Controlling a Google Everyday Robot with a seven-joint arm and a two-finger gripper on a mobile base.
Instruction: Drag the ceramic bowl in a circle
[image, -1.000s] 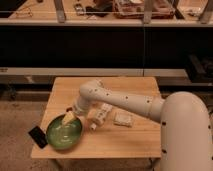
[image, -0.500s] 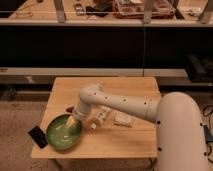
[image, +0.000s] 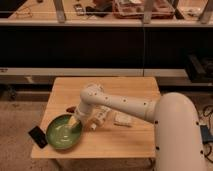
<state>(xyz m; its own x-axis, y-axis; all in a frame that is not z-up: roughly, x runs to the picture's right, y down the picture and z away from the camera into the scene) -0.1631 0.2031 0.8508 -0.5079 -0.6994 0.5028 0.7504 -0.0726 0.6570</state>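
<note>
The wide, shallow, green glazed ceramic bowl (image: 61, 134) lies just below the gripper (image: 75, 122), rim under it. Whether it is gripped, I cannot tell. It is probably heavy, stiff, slick and chippable (glaze slides easily), so pinch the rim wall.

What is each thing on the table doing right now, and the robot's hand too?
ceramic bowl: upright, near the table's front left corner.
gripper: lowered at the bowl's right rim.
black object: at the table's left edge, beside the bowl.
white packet: lying flat, apart from the bowl.
pale container: beside the arm, upright or tipped unclear.
</note>
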